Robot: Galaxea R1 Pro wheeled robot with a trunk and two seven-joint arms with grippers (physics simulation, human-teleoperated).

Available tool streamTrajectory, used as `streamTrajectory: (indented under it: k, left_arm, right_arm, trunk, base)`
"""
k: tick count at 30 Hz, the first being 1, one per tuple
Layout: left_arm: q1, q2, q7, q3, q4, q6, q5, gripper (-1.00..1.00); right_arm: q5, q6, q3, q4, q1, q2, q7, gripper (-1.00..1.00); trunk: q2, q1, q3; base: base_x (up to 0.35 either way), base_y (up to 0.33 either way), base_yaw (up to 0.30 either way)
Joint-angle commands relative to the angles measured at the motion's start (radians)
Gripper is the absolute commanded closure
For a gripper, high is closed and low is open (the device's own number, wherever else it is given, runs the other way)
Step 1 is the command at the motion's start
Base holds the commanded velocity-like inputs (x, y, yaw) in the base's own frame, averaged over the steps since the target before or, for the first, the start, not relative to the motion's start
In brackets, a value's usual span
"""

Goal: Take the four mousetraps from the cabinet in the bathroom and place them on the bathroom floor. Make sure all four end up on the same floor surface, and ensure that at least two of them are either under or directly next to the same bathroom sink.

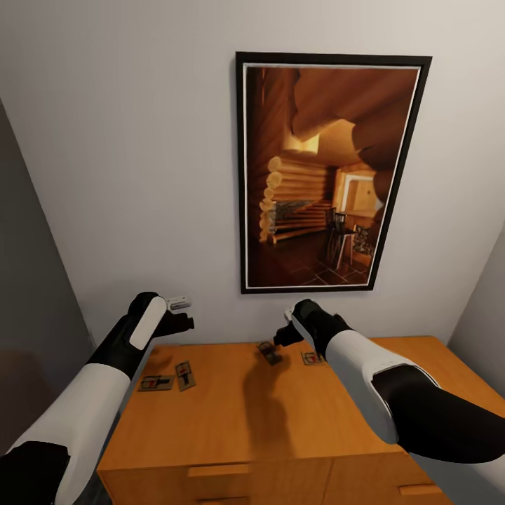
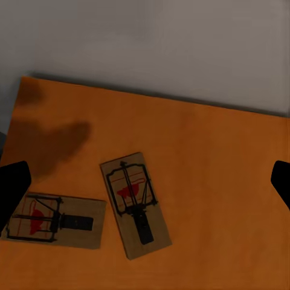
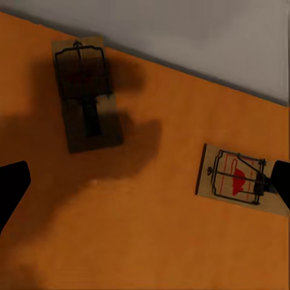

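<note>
While flat on cabinet (image 1: 280, 414) (wooden top): four mousetraps (image 1: 185, 375)

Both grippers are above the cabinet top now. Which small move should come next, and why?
Probably lower the open left gripper onto the nearer mousetrap: it lies flat on the cabinet between the spread fingers, and nothing is held yet.

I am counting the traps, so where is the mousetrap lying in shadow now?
In the head view, the shadowed mousetrap lies on the cabinet top near the back wall, just left of the right pincer; another mousetrap lies to its right.
</note>
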Motion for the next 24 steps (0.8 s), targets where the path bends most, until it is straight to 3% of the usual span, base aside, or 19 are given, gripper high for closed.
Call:
streamTrajectory:
  k: [1,8,24]
  left_arm:
    - [-0.001,0.001,0.01,-0.004,-0.001,0.001,0.01,-1.0]
    - [-0.001,0.001,0.01,-0.004,-0.001,0.001,0.01,-1.0]
    - [-0.001,0.002,0.01,-0.004,0.01,0.002,0.011,-1.0]
  right_arm:
    - [0.011,0.005,0.002,-0.001,-0.001,0.0,0.009,-1.0]
    - [0.011,0.003,0.0,-0.001,-0.001,0.0,0.009,-1.0]
    - [0.009,0.001,-0.001,-0.002,-0.001,0.0,0.019,-1.0]
  trunk:
    - [-0.002,0.001,-0.002]
    - [-0.002,0.001,-0.002]
    - [-0.002,0.001,-0.002]
  base:
    - [0.232,0.0,0.0]
    - [0.141,0.0,0.0]
    - [0.016,0.0,0.0]
